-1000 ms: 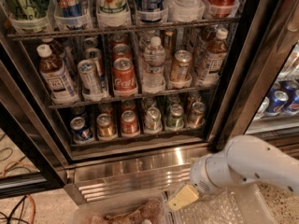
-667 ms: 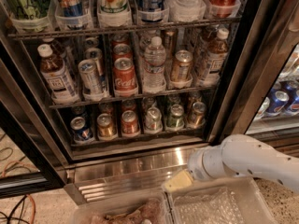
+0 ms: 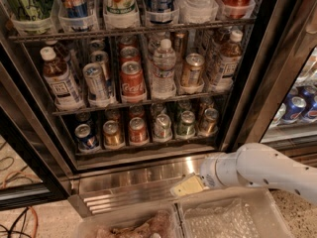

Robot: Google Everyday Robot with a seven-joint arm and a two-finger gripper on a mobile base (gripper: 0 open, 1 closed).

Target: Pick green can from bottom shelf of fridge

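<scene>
The fridge (image 3: 257,63) stands ahead with wire shelves of drinks. On the bottom shelf (image 3: 148,144) stands a row of short cans: blue, gold, orange, white-silver, then the green can (image 3: 186,124), then a bronze can at the right end. My white arm comes in from the lower right. My gripper (image 3: 188,185) hangs below the shelf, in front of the steel base panel, lower than the green can and about level with it sideways. Its pale tip points left.
The tier above holds bottles and a red Coca-Cola can (image 3: 132,81). Two clear plastic bins (image 3: 225,217) sit at the bottom of the view under the arm. A second cooler with blue cans (image 3: 296,108) is at the right. Cables lie on the floor at the lower left.
My arm has moved forward and to the left, so the gripper is now closer to the steel base panel and nearer the bottom shelf. The cans have not moved.
</scene>
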